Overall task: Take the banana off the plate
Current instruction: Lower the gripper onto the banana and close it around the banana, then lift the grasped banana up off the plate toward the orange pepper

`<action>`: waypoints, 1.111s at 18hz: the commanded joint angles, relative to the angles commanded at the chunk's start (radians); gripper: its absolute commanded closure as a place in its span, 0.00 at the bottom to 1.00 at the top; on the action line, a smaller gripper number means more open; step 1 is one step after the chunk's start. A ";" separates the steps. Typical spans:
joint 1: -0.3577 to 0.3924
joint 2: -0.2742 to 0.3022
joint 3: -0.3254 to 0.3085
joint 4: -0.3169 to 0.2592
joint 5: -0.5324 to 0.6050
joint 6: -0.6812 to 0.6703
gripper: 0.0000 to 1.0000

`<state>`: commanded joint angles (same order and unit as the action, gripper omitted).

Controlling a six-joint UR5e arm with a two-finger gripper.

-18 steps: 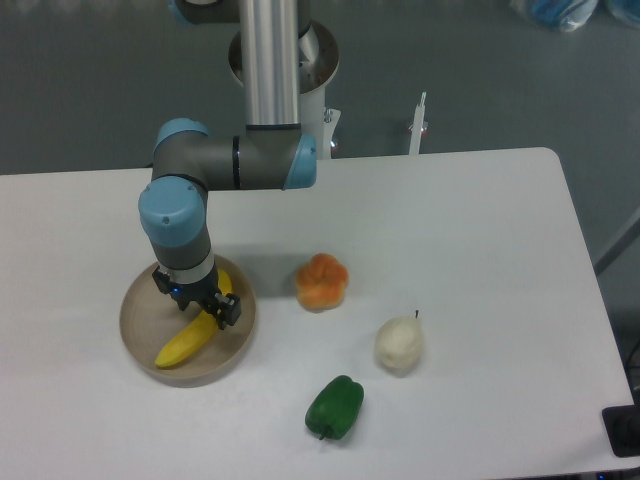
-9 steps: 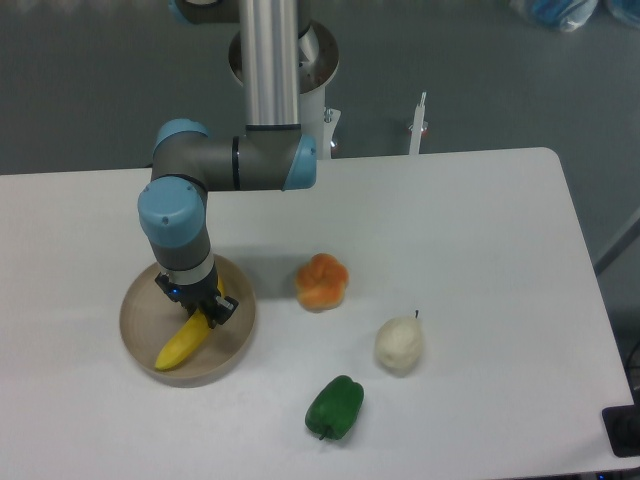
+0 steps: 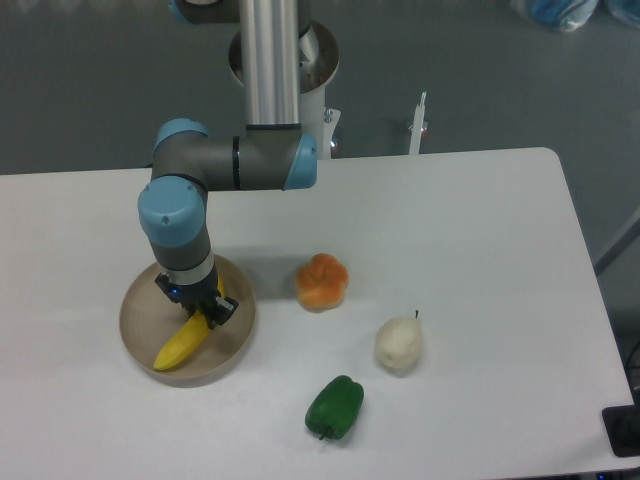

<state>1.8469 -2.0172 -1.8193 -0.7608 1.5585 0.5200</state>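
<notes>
The bright yellow banana (image 3: 183, 343) lies in the round beige-tan plate (image 3: 140, 308) at the left of the table, its lower end pointing front left. My gripper (image 3: 197, 303) is down in the plate over the banana's upper half, its dark fingers narrowed against the banana's sides. The banana's upper end is hidden under the gripper. The banana still rests in the plate.
A roundish orange fruit (image 3: 322, 281) sits right of the plate. A white pear (image 3: 399, 344) and a green pepper (image 3: 335, 407) lie further front right. The arm's base column (image 3: 270, 60) stands at the back.
The fingers have drawn together on the banana over the last second. The banana has shifted slightly; the arm has hardly moved.
</notes>
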 joint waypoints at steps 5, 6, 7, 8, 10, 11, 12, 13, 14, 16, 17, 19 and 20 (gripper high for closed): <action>0.025 0.080 -0.002 -0.009 0.000 0.035 0.75; 0.035 0.095 0.000 -0.008 0.000 0.040 0.75; 0.055 0.110 0.002 -0.009 -0.005 0.044 0.75; 0.073 0.135 0.003 -0.012 -0.009 0.061 0.75; 0.109 0.179 0.008 -0.020 -0.006 0.118 0.75; 0.129 0.193 0.009 -0.020 -0.006 0.158 0.75; 0.161 0.219 0.012 -0.026 -0.008 0.207 0.75; 0.194 0.242 0.014 -0.046 -0.006 0.254 0.75; 0.219 0.252 0.023 -0.073 -0.008 0.294 0.75; 0.273 0.253 0.061 -0.118 -0.003 0.339 0.75; 0.311 0.253 0.092 -0.130 -0.002 0.351 0.75; 0.371 0.250 0.130 -0.135 0.002 0.392 0.75; 0.391 0.249 0.138 -0.138 0.003 0.423 0.75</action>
<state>2.2379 -1.7687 -1.6813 -0.8989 1.5616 0.9431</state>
